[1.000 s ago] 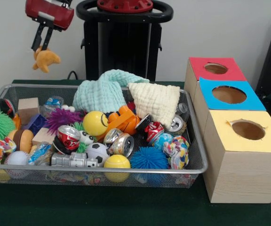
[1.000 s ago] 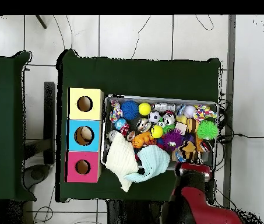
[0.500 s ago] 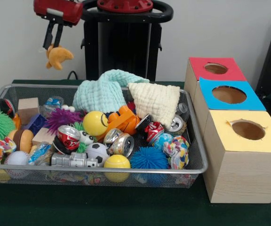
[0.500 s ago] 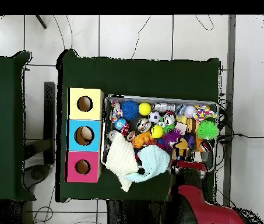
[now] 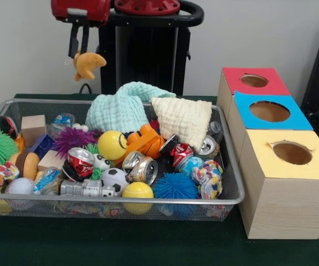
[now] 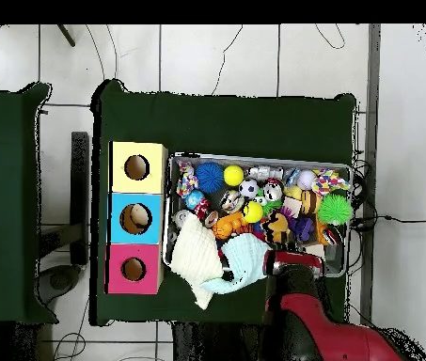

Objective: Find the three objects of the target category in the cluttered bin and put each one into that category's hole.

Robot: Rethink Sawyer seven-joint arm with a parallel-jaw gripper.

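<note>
Even, soft room light; faint shadows lie under the wire bin [image 5: 226,166], small glints show on crushed cans [image 5: 144,169].

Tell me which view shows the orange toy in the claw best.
Front view: the orange toy hangs in full below the claw, clear against the wall. Overhead, the arm leaves most of it in view; it shows orange-yellow over the bin, just beyond the gripper.

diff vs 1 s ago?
The gripper, shut on the orange plush toy, carried it above the bin toward the boxes' side: rightward in the front view, leftward in the overhead view. The grip held and nothing was released. The bin's contents, both cloths and the three boxes did not move.
</note>
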